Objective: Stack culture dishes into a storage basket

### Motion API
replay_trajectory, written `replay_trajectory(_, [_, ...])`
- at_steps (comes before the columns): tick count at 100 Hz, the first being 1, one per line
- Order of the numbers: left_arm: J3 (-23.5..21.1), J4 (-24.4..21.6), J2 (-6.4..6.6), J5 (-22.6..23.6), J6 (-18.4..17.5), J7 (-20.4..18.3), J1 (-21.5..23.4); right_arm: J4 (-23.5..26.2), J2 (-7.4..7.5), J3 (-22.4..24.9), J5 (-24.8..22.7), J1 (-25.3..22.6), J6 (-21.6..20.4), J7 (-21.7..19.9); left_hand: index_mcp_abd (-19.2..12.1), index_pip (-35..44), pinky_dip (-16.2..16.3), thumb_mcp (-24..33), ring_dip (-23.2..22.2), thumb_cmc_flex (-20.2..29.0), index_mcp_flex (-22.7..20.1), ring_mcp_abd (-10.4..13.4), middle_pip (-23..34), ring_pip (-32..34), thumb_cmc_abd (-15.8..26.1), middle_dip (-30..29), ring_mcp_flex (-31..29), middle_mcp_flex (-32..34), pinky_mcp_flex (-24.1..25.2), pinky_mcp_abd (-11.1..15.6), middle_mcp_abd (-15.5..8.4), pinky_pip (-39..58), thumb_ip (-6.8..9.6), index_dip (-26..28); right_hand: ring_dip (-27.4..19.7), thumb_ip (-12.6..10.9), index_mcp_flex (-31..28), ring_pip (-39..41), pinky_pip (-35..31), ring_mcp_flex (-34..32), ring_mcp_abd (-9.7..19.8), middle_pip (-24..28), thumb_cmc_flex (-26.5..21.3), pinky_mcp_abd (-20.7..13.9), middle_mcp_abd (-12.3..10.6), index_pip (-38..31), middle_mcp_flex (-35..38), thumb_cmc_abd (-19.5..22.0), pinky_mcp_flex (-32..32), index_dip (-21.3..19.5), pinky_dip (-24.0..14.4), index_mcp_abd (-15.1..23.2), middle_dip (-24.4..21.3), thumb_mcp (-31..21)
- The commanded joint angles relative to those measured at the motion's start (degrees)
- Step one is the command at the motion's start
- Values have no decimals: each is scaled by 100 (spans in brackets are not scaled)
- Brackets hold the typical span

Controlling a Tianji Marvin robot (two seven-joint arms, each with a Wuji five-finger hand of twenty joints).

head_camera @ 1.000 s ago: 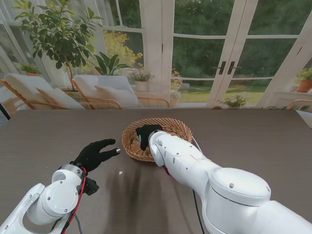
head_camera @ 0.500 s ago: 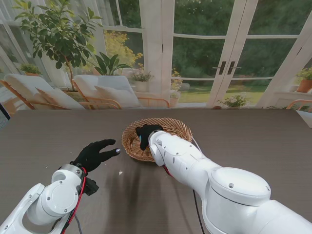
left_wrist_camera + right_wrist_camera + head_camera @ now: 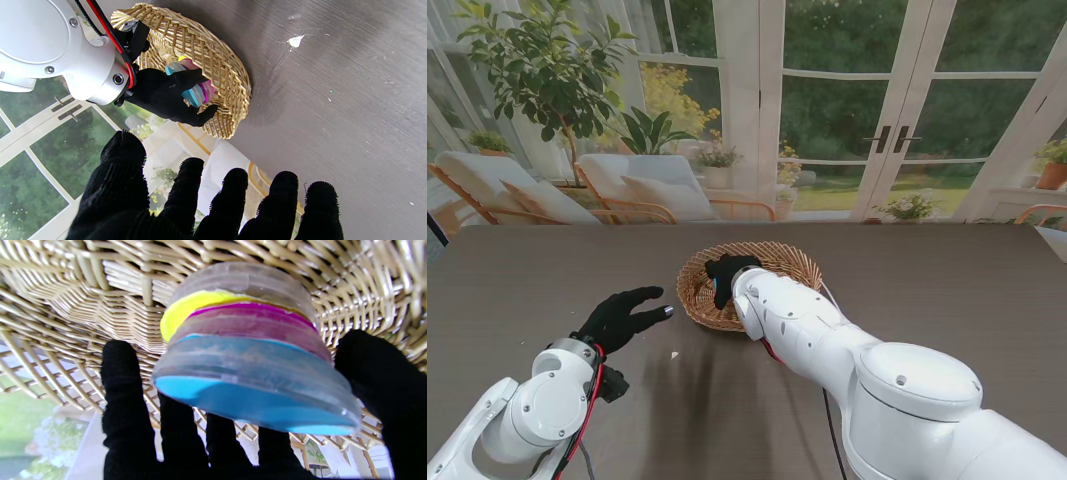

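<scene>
Dark tabletop [image 3: 947, 290] bears a wicker basket [image 3: 782, 258] holding stacked yellow, magenta and blue dishes [image 3: 247, 350], right hand [image 3: 725, 274] grasping them, left hand [image 3: 622, 318] spread empty.

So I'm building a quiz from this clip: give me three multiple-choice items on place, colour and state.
1. Where is the dish stack?
A. Inside the wicker basket
B. On the bare table
C. Under the left hand

2. Which colour is the dish nearest the right wrist camera?
A. Yellow
B. Blue
C. Green

3. What is the left hand doing?
A. Holding a dish
B. Gripping the basket
C. Open, holding nothing

Key: 1 A, wicker shows all around the stack; 2 B, blue lies foremost, then magenta, then yellow; 3 C, its fingers are spread with nothing between them.
</scene>
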State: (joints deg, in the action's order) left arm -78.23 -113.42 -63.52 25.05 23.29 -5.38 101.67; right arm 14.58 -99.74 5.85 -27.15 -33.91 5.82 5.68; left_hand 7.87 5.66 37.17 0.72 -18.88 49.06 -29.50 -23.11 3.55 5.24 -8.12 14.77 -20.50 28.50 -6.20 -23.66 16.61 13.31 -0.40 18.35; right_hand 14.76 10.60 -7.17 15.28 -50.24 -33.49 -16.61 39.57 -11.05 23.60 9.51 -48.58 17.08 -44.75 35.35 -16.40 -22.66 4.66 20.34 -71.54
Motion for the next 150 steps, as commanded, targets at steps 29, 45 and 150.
replay_trajectory(29, [-10,-68,-10,0,26,-105,44,26,-30,-85,-80,27,12,-104,-19,15,16,-125,-60,193,-37,-65,-59,-26,281,-14,110,33,12,-123,44,-137,10,-5,-190,-96,270,-273,339,493,-187,21,364,206,197,822,-542,13,-1922,274,229,-261,-125,602])
replay_trajectory(45, [-9,-61,-10,-12,26,-108,42,26,-36,-57,-60,29,29,-101,-24,4,15,-126,-61,190,-9,-52,-57,-26,282,-13,111,34,8,-120,34,-136,10,-9,-214,-83,269,-301,376,524,-204,43,402,235,210,955,-572,14,-1936,226,231,-296,-129,623])
replay_trajectory(150, [23,-88,-39,-24,49,25,125,26,-54,110,37,22,0,59,-25,10,14,-125,-57,194,-22,-58,-58,-32,277,-14,127,27,23,-116,30,-140,10,-8,-500,217,246,-730,965,811,-446,-338,905,548,291,1403,-682,-754,-2138,252,471,-415,-295,155])
